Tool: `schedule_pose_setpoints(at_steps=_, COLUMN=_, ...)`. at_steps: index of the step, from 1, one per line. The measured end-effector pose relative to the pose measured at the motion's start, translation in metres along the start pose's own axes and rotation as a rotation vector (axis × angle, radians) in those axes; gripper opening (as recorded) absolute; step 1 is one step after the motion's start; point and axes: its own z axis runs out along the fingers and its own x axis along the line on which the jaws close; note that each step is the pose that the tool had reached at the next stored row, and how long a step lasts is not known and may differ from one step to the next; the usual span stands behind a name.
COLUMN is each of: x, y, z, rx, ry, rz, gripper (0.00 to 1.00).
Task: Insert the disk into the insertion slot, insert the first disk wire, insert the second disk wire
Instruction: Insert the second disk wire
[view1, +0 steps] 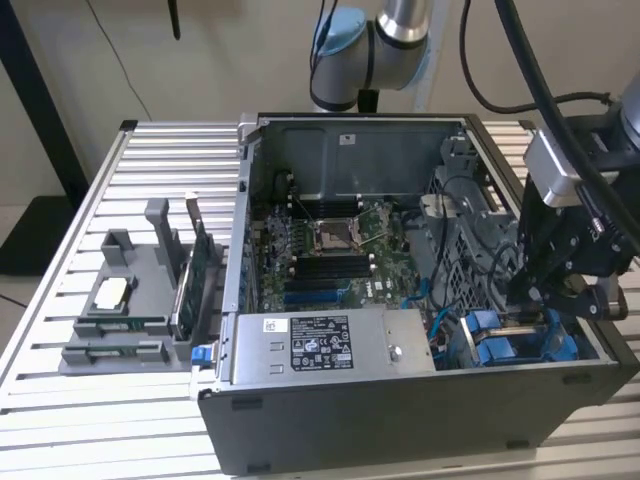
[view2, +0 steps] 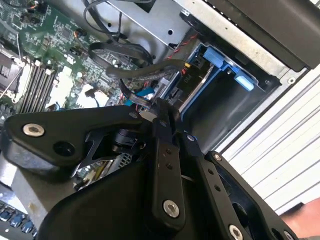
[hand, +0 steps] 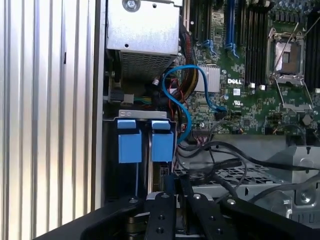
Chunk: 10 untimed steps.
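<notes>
Wires crowd the corner where we find the gripper (view1: 527, 318), down inside the open computer case (view1: 300, 420) at the exterior view's right, just above the disk (view1: 520, 348) seated in its bright blue carrier. In the second wrist view the black fingers (view2: 162, 117) meet at the tips beside a dark cable (view2: 145, 75), close to the disk (view2: 192, 82); we cannot tell whether they pinch it. The first wrist view adds two blue handle tabs (hand: 146, 145) side by side, a looping blue cable (hand: 187, 95) and the green motherboard (hand: 250, 60). We see a grey labelled power supply box (view1: 330, 345) along the near wall in the exterior view, and ribbed aluminium table (view1: 150, 150) slats around the case. Room by the bay is tight, hemmed by sheet-metal walls.
</notes>
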Motion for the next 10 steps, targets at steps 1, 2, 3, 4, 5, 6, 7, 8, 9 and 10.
schedule_pose_setpoints(at_steps=1, x=0.0006, y=-0.0005, z=0.0014, rx=0.0000, ry=-0.0008, rz=0.000, gripper=0.16)
schedule_pose_setpoints(at_steps=2, x=0.0010, y=-0.0011, z=0.0025, rx=-0.0001, ry=-0.0014, rz=-0.001, gripper=0.16)
schedule_pose_setpoints(at_steps=3, x=0.0012, y=-0.0019, z=0.0032, rx=-0.0002, ry=-0.0029, rz=-0.001, gripper=0.16)
schedule_pose_setpoints(at_steps=4, x=0.0014, y=-0.0028, z=0.0036, rx=-0.0003, ry=-0.0043, rz=-0.002, gripper=0.16)
schedule_pose_setpoints(at_steps=5, x=0.0014, y=-0.0037, z=0.0039, rx=-0.0005, ry=-0.0049, rz=-0.003, gripper=0.16)
schedule_pose_setpoints(at_steps=6, x=0.0014, y=-0.0043, z=0.0041, rx=-0.0006, ry=-0.0050, rz=-0.004, gripper=0.16)
schedule_pose_setpoints(at_steps=7, x=0.0015, y=-0.0047, z=0.0043, rx=-0.0008, ry=-0.0050, rz=-0.005, gripper=0.16)
schedule_pose_setpoints(at_steps=8, x=0.0016, y=-0.0050, z=0.0045, rx=-0.0010, ry=-0.0051, rz=-0.006, gripper=0.16)
schedule_pose_setpoints(at_steps=9, x=0.0018, y=-0.0055, z=0.0047, rx=-0.0012, ry=-0.0049, rz=-0.007, gripper=0.16)
schedule_pose_setpoints(at_steps=10, x=0.0020, y=-0.0059, z=0.0048, rx=-0.0014, ry=-0.0048, rz=-0.008, gripper=0.16)
